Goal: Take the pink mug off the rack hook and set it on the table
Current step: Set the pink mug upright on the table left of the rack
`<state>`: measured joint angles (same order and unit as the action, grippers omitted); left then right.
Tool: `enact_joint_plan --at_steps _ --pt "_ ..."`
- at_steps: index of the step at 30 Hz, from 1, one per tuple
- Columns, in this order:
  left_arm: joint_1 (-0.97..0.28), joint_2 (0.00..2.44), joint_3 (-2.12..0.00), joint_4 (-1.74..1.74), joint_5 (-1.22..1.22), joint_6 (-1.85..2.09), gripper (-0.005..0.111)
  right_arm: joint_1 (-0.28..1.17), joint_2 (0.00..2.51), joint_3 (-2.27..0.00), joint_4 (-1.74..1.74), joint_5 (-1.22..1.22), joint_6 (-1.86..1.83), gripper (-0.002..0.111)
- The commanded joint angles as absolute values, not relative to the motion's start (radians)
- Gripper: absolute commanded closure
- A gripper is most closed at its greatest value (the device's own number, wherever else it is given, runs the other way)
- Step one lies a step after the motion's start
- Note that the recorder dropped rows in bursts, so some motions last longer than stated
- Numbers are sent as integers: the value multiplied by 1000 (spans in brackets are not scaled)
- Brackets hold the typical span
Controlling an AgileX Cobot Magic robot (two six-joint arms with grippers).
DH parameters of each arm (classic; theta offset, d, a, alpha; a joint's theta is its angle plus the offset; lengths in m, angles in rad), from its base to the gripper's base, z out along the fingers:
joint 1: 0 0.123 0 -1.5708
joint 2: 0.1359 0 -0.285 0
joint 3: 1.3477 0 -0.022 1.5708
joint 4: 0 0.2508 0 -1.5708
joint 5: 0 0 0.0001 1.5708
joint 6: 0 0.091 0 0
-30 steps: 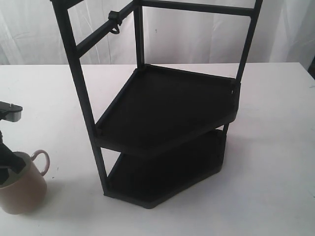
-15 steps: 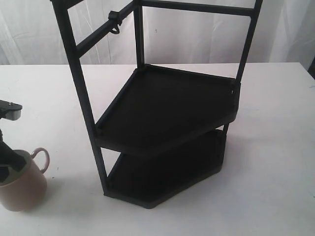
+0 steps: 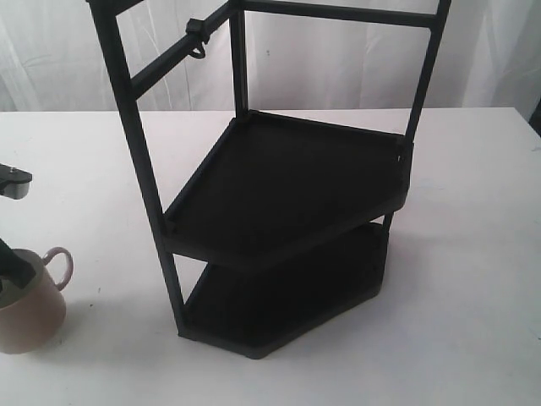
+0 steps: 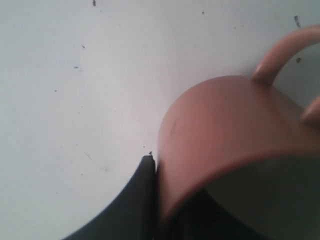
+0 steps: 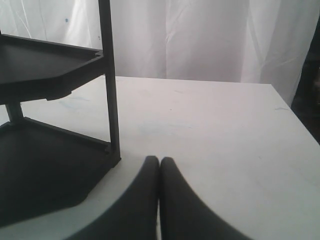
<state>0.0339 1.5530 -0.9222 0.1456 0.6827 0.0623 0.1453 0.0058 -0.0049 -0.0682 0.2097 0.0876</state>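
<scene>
Ext. view: pink mug (image 3: 32,309) is low at approx 8 o'clock of the frame. It is well apart from the rack (image 3: 139,144), out on the rack's 8 o'clock side. Mug is off the rack hook (image 3: 196,42), which sits on the slanted bar up at 11 o'clock. Mug is mouth-up w/ a slight tilt, and its loop handle (image 3: 61,264) points to approx 1 o'clock, toward the rack. Base is down at the white surface (image 3: 473,279). Whether it fully rests there: cannot tell.

Left end effector (image 3: 8,272) comes in at the 9 o'clock edge and dips into the mug's mouth. A silver-black arm part (image 3: 13,182) shows above it. Left wrist view: it is grasping the mug by the wall. One black finger (image 4: 132,205) presses the outside of the pink wall, and a dark shape inside the mug (image 4: 192,220) looks like the other finger.

Right end effector (image 5: 159,165), right wrist view: fingers clenched, tips touching, nothing btw them. It hangs over the bare surface near the corner post (image 5: 111,80) of the rack and the edge of the lower shelf (image 5: 45,170).

Rack stands mid-frame w/ upper shelf (image 3: 287,178) over the lower one. White curtain (image 3: 338,59) at 12 o'clock behind.
</scene>
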Motion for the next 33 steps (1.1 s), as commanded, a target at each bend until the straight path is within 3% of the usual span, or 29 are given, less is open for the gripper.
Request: enact_joint_plan --at_steps 1,10,17,19,33 --pt "34 1548 -919 162 707 34 107 140 0 0 -75 202 84 108" --pt "34 1548 -894 155 701 22 104 140 0 0 -75 202 84 108" --pt "34 1548 -894 135 711 24 63 140 0 0 -75 202 84 108" --pt "34 1548 -896 133 713 21 57 140 0 0 -75 202 84 108" --pt "34 1476 -898 135 725 18 56 140 0 0 -75 202 84 108"
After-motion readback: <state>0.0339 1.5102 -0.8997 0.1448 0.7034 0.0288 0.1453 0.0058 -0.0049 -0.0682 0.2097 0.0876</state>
